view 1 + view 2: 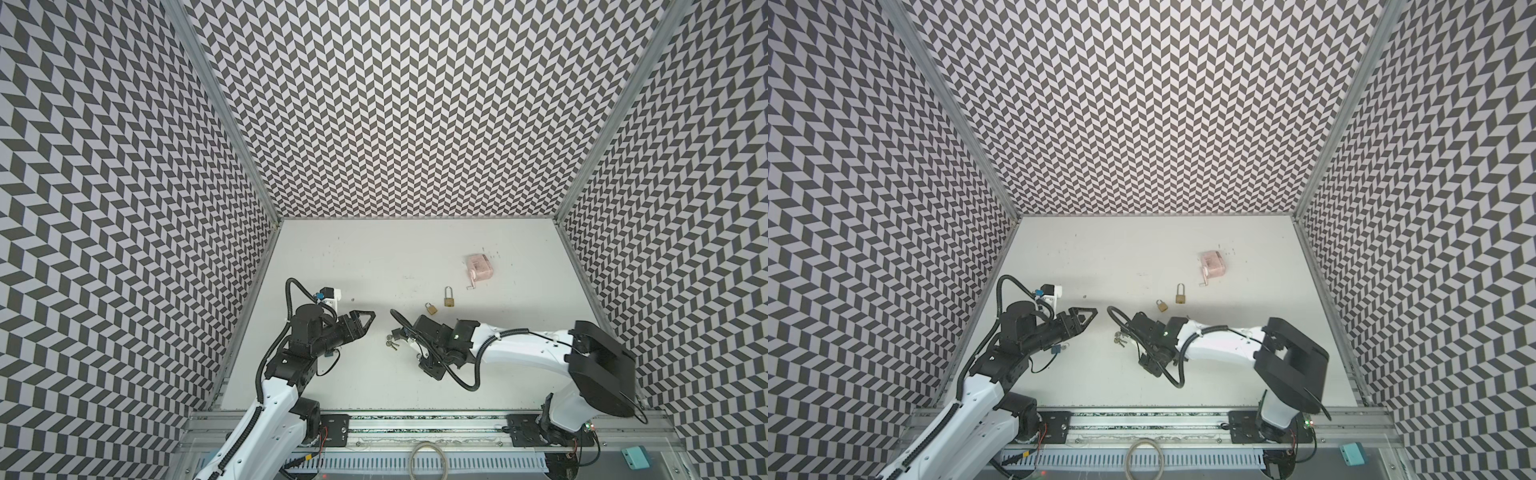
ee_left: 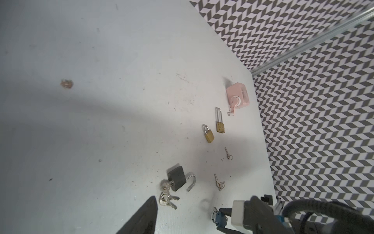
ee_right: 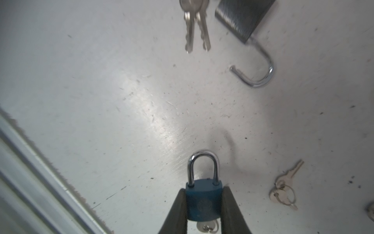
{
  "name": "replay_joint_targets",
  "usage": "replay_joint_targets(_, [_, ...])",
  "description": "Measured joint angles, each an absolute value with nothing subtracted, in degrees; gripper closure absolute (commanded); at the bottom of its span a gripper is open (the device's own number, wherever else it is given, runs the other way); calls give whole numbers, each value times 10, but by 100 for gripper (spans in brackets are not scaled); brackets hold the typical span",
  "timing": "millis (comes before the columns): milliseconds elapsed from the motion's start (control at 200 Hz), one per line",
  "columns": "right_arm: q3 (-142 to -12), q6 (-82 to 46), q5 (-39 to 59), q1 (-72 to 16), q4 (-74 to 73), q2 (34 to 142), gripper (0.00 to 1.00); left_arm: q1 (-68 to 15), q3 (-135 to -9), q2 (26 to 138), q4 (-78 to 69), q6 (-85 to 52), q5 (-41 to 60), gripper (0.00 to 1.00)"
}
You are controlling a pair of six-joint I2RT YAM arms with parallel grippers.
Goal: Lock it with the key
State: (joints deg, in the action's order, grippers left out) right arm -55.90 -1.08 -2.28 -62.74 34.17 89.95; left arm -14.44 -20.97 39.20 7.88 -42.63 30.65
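keys on the table between both arms, short brass padlock and long-shackle padlock beyond, pink box furthest back

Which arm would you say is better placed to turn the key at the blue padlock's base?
Probably left. The right tool is closed on the blue padlock, so it is busy; the left tool is open, empty and nearby.

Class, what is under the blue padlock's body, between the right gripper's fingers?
A silver key, head and ring only, shows at the base of the blue padlock. Its blade is covered by the body, so insertion cannot be seen.
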Motion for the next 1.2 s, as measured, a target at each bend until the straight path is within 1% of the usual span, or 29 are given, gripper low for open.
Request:
replay_joint_targets(60, [-554,-4,-27,-628,326,852,81,-153,-203,384,53,-436,335,28])
replay_joint_targets(135, [-549,6,-33,-628,301,799,81,-176,-198,376,28,-446,363,26])
replay_joint_targets(250, [-546,20,-34,-628,269,755,81,-232,-198,376,-11,-454,385,24])
replay_joint_targets(386, [-541,28,-27,-628,248,737,81,-296,-210,405,-39,-458,387,30])
replay_joint_targets(521, [-536,30,-16,-628,237,730,82,-332,-219,440,-60,-460,378,34])
replay_joint_targets(581, [-536,31,-13,-628,237,730,82,-341,-220,449,-64,-460,372,37])
replay_joint_targets(766, [-536,33,-5,-628,237,730,82,-354,-239,475,-69,-457,355,55])
replay_joint_targets(1066, [-536,33,-1,-628,235,730,82,-374,-244,498,-76,-448,337,75])
replay_joint_targets(1142, [-536,33,-1,-628,235,730,82,-375,-244,500,-76,-447,335,82])
replay_joint_targets(1202, [-536,33,-2,-628,235,730,82,-376,-244,502,-76,-448,330,90])
